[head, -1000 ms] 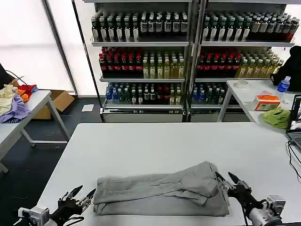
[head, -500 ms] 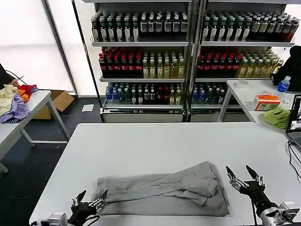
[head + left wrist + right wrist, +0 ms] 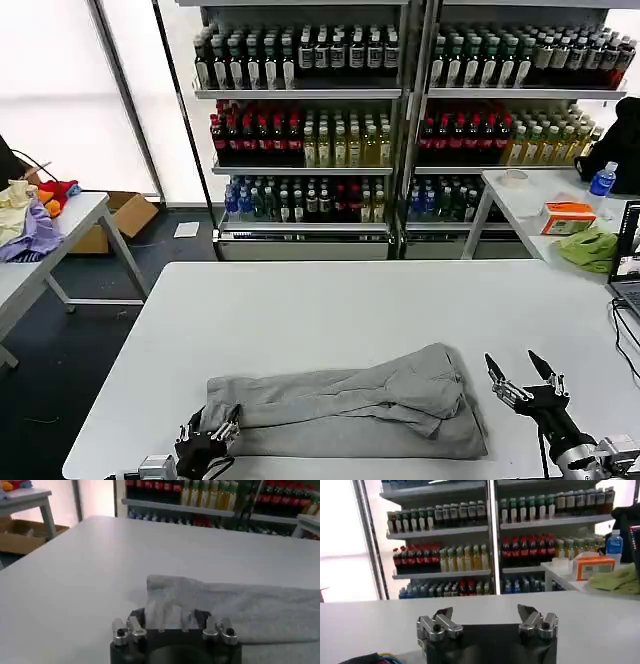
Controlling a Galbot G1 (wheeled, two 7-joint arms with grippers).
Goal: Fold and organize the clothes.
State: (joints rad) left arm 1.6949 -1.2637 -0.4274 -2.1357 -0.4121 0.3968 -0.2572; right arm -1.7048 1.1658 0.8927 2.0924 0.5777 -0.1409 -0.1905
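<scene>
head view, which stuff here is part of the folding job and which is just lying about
Job: grey shirt on the white table; left pincer at its corner; right pincer open beside it.

Lying about: bottle shelves, green cloth, orange box, coloured garments.

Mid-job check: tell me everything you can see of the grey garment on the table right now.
The grey garment is light grey, soft cotton-looking cloth, folded into a long, rumpled band lying flat on the white table near its front edge. Creases and an overlapping flap run diagonally across it. No print, collar or buttons are visible. The left gripper is at its left end, fingers around the cloth's edge in the left wrist view. The right gripper is open, apart from its right end.
</scene>
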